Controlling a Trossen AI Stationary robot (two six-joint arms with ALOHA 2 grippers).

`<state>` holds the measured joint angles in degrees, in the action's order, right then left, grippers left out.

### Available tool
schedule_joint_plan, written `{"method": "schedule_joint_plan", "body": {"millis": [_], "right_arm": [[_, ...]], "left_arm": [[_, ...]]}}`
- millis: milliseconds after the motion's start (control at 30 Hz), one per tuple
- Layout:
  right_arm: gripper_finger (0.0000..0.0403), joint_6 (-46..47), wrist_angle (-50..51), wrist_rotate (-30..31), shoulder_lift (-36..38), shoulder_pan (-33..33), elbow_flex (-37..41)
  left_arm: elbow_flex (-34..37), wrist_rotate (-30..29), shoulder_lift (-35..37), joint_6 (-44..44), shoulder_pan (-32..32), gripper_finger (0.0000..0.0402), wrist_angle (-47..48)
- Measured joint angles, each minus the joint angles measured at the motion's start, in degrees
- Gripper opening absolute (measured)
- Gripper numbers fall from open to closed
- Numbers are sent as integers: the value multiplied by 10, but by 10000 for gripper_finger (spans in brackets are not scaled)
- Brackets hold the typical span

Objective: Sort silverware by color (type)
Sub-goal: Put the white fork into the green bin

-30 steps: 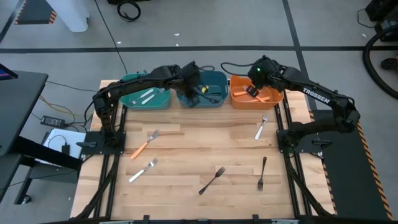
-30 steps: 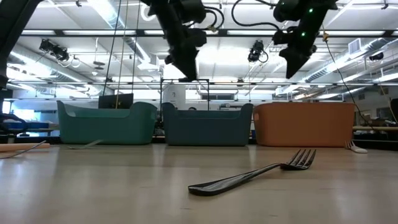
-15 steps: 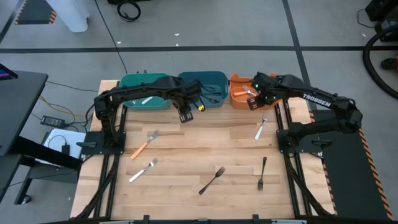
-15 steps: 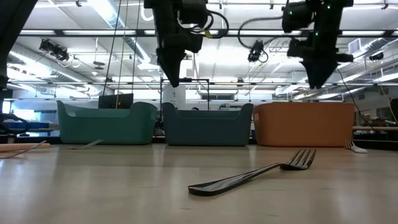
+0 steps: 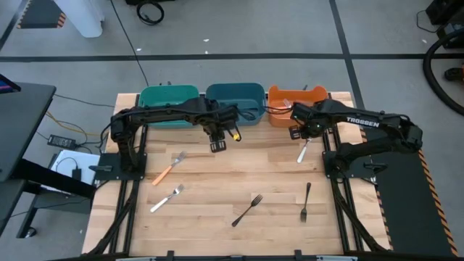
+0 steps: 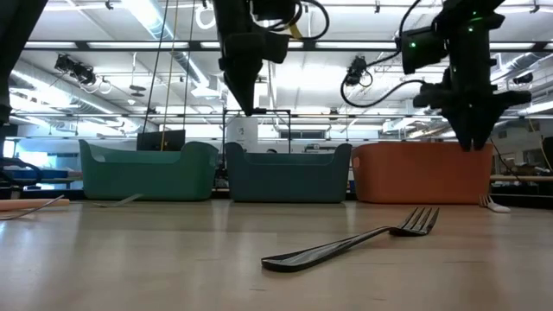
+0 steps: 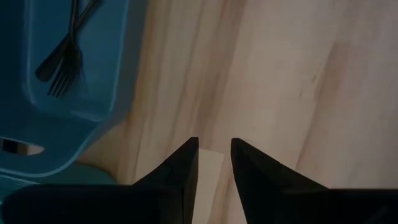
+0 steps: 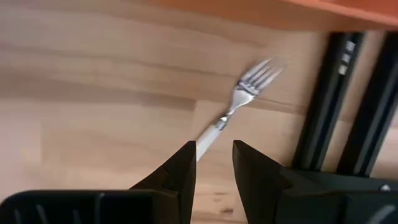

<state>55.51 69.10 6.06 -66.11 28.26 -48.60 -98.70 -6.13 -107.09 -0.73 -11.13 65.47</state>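
Bench fills frame centre; teal bin, blue bin, orange bin along upper edge. My left jaws empty, slightly parted, over bare wood below blue bin. My right jaws empty, slightly parted, above white fork, right of centre. Five forks remain loose. Risk: narrow gap straddles fork badly, nudges it toward arm base.
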Motion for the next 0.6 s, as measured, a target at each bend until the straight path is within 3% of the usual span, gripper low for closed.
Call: {"method": "schedule_joint_plan", "body": {"millis": [300, 600], "right_arm": [[114, 183, -8, -6, 0, -2, 71], [113, 215, -133, -12, 0, -2, 136]], "left_arm": [[0, 0, 0, 0, 34, 105, -2], [0, 0, 0, 0, 43, 105, -24]]}}
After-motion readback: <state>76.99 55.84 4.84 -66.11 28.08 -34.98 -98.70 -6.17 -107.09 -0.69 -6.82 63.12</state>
